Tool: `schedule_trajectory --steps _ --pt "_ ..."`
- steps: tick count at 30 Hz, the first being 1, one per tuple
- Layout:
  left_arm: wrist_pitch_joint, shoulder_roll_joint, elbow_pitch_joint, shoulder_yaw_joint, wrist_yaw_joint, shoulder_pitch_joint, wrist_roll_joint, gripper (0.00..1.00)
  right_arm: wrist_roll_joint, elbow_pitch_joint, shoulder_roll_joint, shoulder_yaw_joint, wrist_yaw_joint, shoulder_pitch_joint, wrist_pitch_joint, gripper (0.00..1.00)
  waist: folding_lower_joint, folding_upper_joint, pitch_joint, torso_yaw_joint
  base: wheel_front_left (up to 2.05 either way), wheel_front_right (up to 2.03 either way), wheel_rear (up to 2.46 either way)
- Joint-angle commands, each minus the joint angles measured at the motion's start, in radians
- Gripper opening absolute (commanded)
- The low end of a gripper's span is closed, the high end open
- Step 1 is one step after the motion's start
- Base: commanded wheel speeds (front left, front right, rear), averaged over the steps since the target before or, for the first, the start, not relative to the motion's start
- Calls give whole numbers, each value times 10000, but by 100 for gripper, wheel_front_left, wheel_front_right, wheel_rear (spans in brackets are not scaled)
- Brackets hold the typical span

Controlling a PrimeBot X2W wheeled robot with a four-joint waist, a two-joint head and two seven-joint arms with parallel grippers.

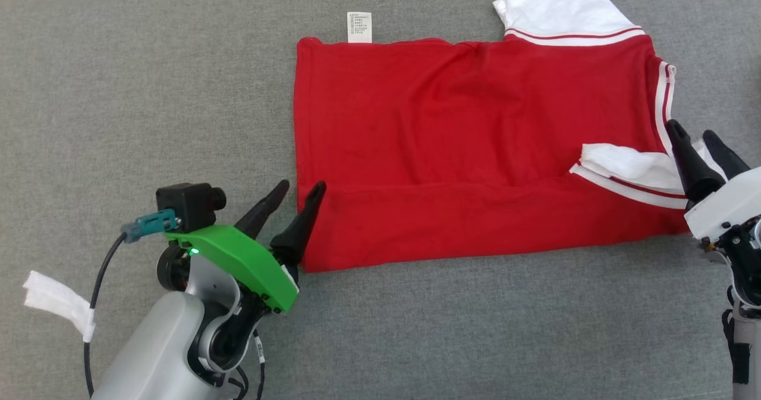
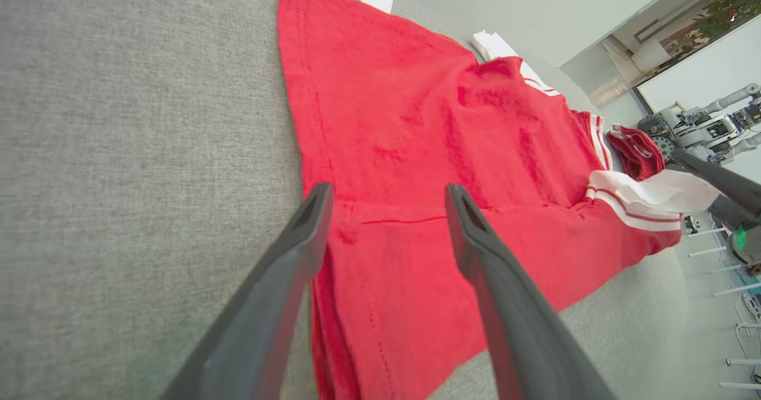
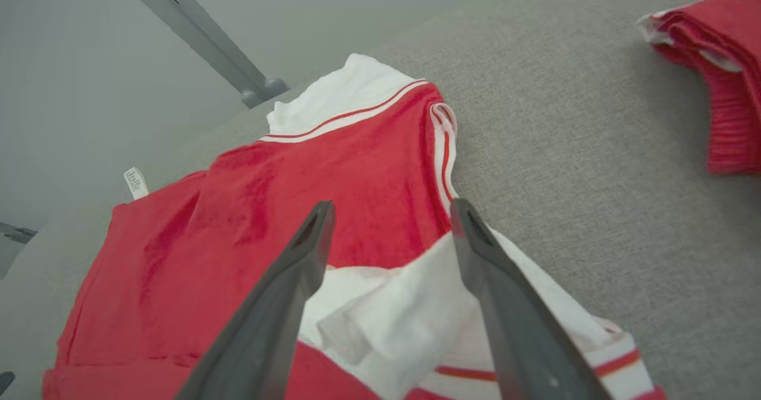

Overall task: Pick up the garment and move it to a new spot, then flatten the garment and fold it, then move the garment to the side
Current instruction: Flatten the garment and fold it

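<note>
Where my left claw (image 1: 302, 185) hangs: at the near left corner of the red shirt (image 1: 464, 120), fingers spread and holding nothing. One finger is over the grey fabric surface (image 1: 148, 79), the other over the red hem; I cannot tell whether a tip touches the cloth.
Shirt position: flat across the middle of the surface, hem toward my left and neck toward my right. Its near long edge is folded up onto the body, so a doubled strip runs between my two claws.
Care label (image 1: 359, 27): pokes out past the far left corner, well apart from either claw.
Handling: I judge it light, soft, limp knit. It should sag and crease from any pinch, keep no shape of its own, and drag rather than slide on the rough grey cover. It does not look fragile.
Where to take hold: the two near corners of the doubled strip, pinching through both layers so the fold travels as one. The left corner is right at my left claw; the right one lies by the near sleeve.
Far white sleeve (image 1: 559, 5): spread out beyond the far right corner.
Near white sleeve (image 1: 630, 171): turned in over the red body and bunched, just beside my right claw.
Right claw (image 1: 690, 129): spread and gripping nothing, its fingers straddling that sleeve in the right wrist view.
Folded red garment (image 3: 719, 79): further right, apart from the shirt.
</note>
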Motion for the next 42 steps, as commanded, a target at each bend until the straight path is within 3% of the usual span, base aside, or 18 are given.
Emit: schedule_trajectory --steps 1,6,11,21,22,23,24,25,26,36,37,38,39,42 --pt "-124 33 45 88 3 235 -85 100 71 -377 -194 102 4 470 -82 100 1 0 11 -115 0 0 0" --pt "-228 406 -387 133 -112 1179 -297 100 -631 -1693 -1362 657 4 2056 22 100 1 0 8 -383 0 0 0" --pt "-48 573 -664 116 64 1781 -506 100 -1078 -1553 -2022 454 4 2985 97 100 1 0 133 -506 0 0 0" --pt "417 184 521 -95 -183 1050 -824 100 -1171 568 -1968 1088 4 1570 -222 100 1 0 696 -453 0 0 0" --pt "477 129 655 -121 -240 1010 -915 96 -1131 763 -1978 1198 4 1411 -242 100 1 0 716 -442 0 0 0" --pt "531 42 828 -150 -304 971 -992 47 -1140 1032 -2049 1324 4 1247 -262 100 1 0 727 -416 0 0 0" --pt "533 -10 945 -187 -352 925 -1004 35 -1113 1246 -2074 1406 4 1128 -289 100 1 0 724 -388 0 0 0" --pt "514 -87 1096 -231 -405 893 -1036 9 -988 1482 -2041 1477 4 996 -353 100 1 0 695 -345 0 0 0" --pt "530 -147 1211 -291 -453 891 -1074 0 -923 1614 -2070 1539 4 941 -381 100 1 0 666 -309 0 0 0" --pt "291 -605 1929 -667 -875 1229 -1566 0 -133 2174 -2633 1936 4 1042 -329 99 1 0 158 -105 0 0 0" --pt "220 -618 1969 -679 -886 1195 -1579 0 -75 2211 -2659 1965 4 1069 -281 46 1 0 137 -101 0 0 0" --pt "192 -634 2022 -686 -899 1152 -1587 0 -33 2229 -2716 1983 4 1098 -269 11 1 0 114 -98 0 0 0" --pt "155 -645 2088 -713 -902 1126 -1597 0 6 2269 -2764 2010 4 1147 -257 0 1 0 71 -91 0 0 0" --pt "30 -646 2251 -746 -944 1157 -1663 0 112 2389 -2907 1960 4 1319 -304 0 1 0 -138 -105 0 0 0"
